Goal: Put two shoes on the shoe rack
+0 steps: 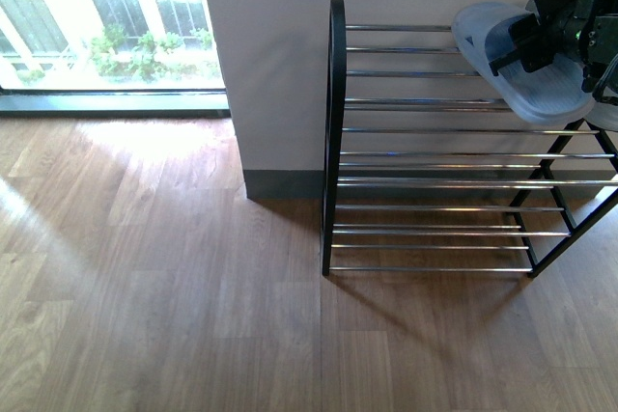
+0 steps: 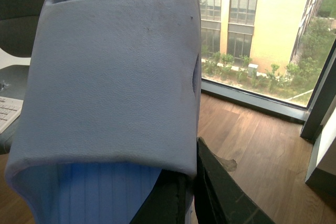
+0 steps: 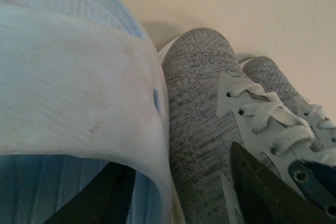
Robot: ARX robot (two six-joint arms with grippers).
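The shoe rack [image 1: 333, 123] stands against the wall, a black frame with chrome bars. Over its top right end my right gripper [image 1: 543, 43] is at a pale blue slide [image 1: 555, 94], tilted above the upper bars. In the left wrist view a second slide's strap [image 2: 115, 77] fills the picture, and the left gripper [image 2: 191, 203] is shut on the strap's edge. The right wrist view shows the pale blue slide [image 3: 73, 103] over the rack beside a pair of grey knit sneakers [image 3: 199, 108]. My right gripper [image 3: 178, 198] is open, with one finger under the slide's strap and the other over the nearer sneaker.
A cream wall [image 1: 270, 65] rises behind the rack, with a floor-height window [image 1: 106, 26] to its left. Wood floor [image 1: 174, 287] stretches in front of and left of the rack. A keyboard corner [image 2: 8, 111] shows in the left wrist view.
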